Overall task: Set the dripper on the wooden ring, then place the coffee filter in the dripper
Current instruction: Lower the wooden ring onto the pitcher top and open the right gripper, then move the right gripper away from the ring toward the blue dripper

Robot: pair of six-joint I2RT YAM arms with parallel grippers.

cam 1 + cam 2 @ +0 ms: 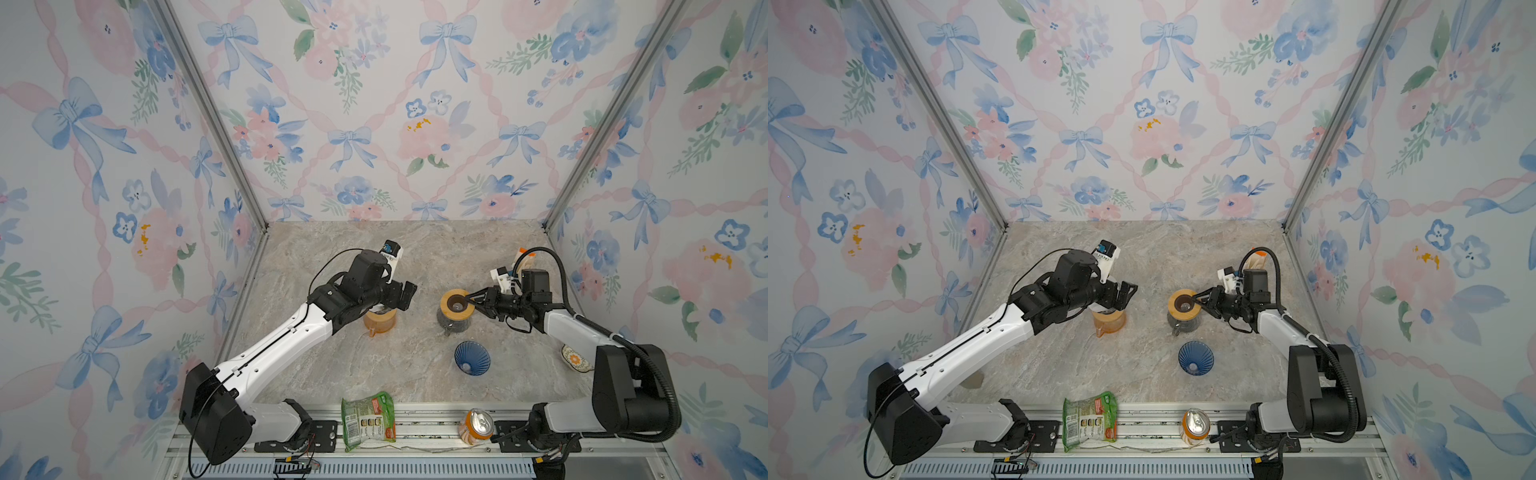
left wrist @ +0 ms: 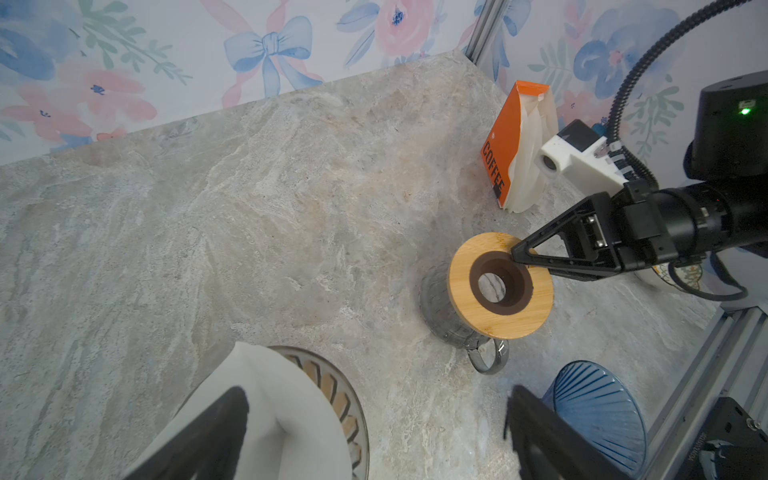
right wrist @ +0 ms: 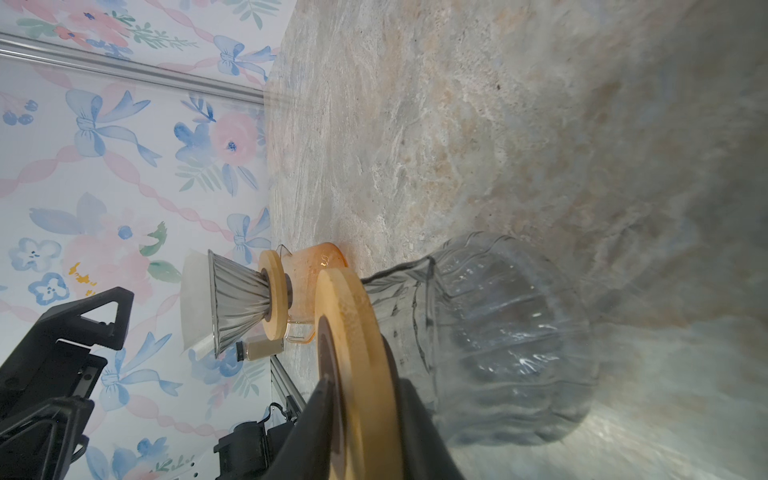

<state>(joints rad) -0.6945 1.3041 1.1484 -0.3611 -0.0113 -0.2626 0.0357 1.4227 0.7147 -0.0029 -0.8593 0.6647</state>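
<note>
One paper filter [image 2: 266, 399] sits in the grey dripper [image 3: 241, 299] on the orange jug [image 1: 379, 322], beneath the wide-open left claw [image 1: 405, 296]; thin, limp, easily creased, it likely wants a light pinch at its upper edge. To the right, the right claw [image 1: 469, 302] straddles a wooden ring [image 2: 469, 307]; gripping or not, I cannot tell.

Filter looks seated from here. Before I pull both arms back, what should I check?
1. Seating: coffee filter sits in the grey dripper, standing above its rim: ok.
2. Stand: grey dripper upright on the orange carafe: ok.
3. Release: left gripper open, jaws wide either side of the filter: ok.
4. Other arm: right gripper free of the wooden ring: cannot tell; its fingers straddle the ring's edge.
5. Path: blue dripper apart from both arms on the table: ok.
</note>
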